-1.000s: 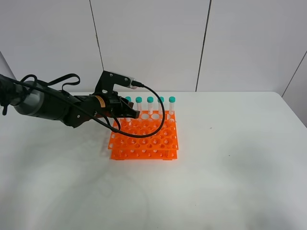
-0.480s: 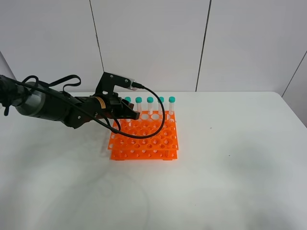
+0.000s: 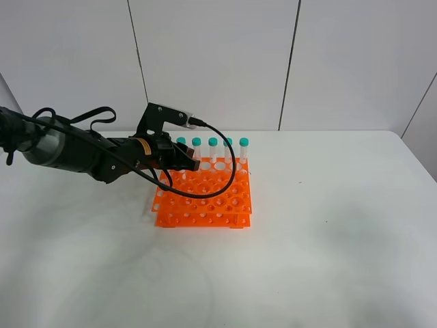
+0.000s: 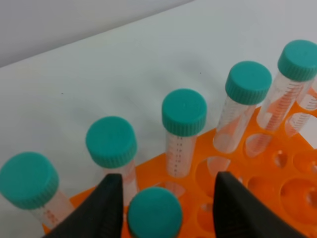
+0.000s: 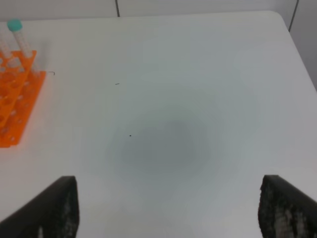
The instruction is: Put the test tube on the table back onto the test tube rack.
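Note:
The orange test tube rack [image 3: 205,198] stands on the white table [image 3: 328,225]. Several teal-capped tubes [image 3: 213,147] stand upright in its back row. My left gripper [image 3: 184,164] hovers over the rack's back left part. In the left wrist view the left gripper [image 4: 167,198] straddles one more teal-capped test tube [image 4: 153,215], which stands in the rack [image 4: 257,163] just in front of the back row. The jaws are open, with a gap beside the cap. My right gripper [image 5: 168,186] is open and empty above bare table. It is out of the exterior view.
The rack's right edge [image 5: 12,109] and one tube [image 5: 17,34] show in the right wrist view. The left arm and its black cable [image 3: 225,171] hang over the rack. A white panelled wall [image 3: 218,61] stands behind the table.
The left gripper has opened partway. The rack has shifted a little to the left. The right arm has not moved.

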Motion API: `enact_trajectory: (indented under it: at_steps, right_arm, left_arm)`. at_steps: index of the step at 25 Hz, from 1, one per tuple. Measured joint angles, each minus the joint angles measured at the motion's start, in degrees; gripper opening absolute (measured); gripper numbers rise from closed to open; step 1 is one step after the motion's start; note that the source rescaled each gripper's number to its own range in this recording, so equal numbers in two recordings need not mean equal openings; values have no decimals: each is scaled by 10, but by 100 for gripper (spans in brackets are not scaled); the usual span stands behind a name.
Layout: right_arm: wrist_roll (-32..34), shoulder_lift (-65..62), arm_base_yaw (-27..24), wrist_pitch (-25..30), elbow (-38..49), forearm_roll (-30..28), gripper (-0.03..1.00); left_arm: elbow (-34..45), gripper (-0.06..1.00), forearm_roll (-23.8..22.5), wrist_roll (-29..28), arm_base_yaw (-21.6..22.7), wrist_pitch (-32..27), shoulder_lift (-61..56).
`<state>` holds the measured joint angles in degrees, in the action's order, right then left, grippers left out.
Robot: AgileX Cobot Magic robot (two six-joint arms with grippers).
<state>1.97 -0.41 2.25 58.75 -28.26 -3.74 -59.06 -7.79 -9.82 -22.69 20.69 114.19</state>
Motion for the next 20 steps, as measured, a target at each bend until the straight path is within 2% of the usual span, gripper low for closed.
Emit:
enact_trajectory:
  at_steps: [13, 20]
  right_arm:
    - [0, 0, 0, 0, 0, 0, 88]
    - [0, 0, 0, 0, 0, 0, 88]
  left_arm:
    - [-7, 29, 0, 0, 1, -17, -48]
    - [-7, 29, -2, 1, 30, -87, -91]
